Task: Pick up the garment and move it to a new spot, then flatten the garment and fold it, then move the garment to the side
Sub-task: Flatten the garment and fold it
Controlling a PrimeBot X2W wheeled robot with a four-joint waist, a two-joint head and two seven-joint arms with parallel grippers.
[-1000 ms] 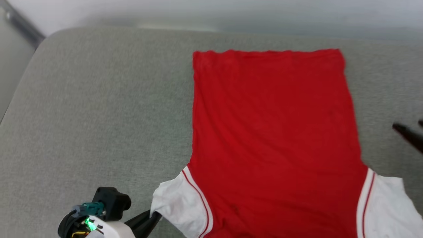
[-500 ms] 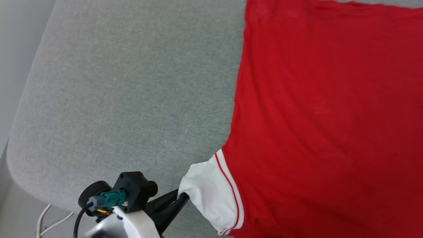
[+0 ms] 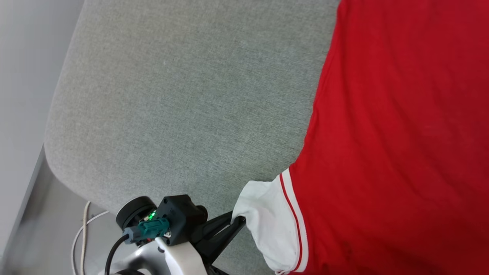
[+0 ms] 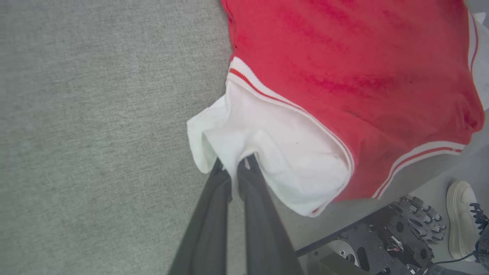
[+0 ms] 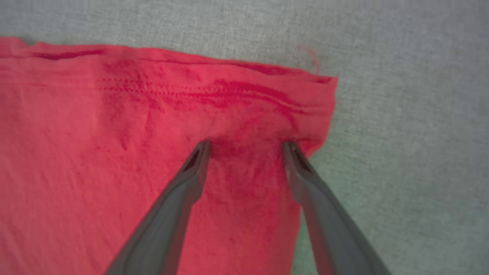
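Garment (image 3: 401, 133): spread across grey cushion (image 3: 172, 95), plain red side up, lettering out of sight, shoulder end at the cushion's near edge.
Sleeve (image 4: 282, 152): white, bunched and curled under at the cuff, not lying flat.
Left gripper (image 4: 233, 168): clenched on the cuff edge, a fold of white cloth pinched between the two fingers.
Right gripper (image 5: 246, 147): spread wide, both tips pressed onto red cloth just inside the hem corner, grasping nothing.
Step in hand: judged to be flattening, with the cuff gripped for drawing out and the far hem corner pinned.
Next move: probably a gentle outward pull on the cuff, kept low over the cushion until the sleeve lies smooth, then a release.
Caution: too strong a pull likely to drag the body askew or off the near edge.
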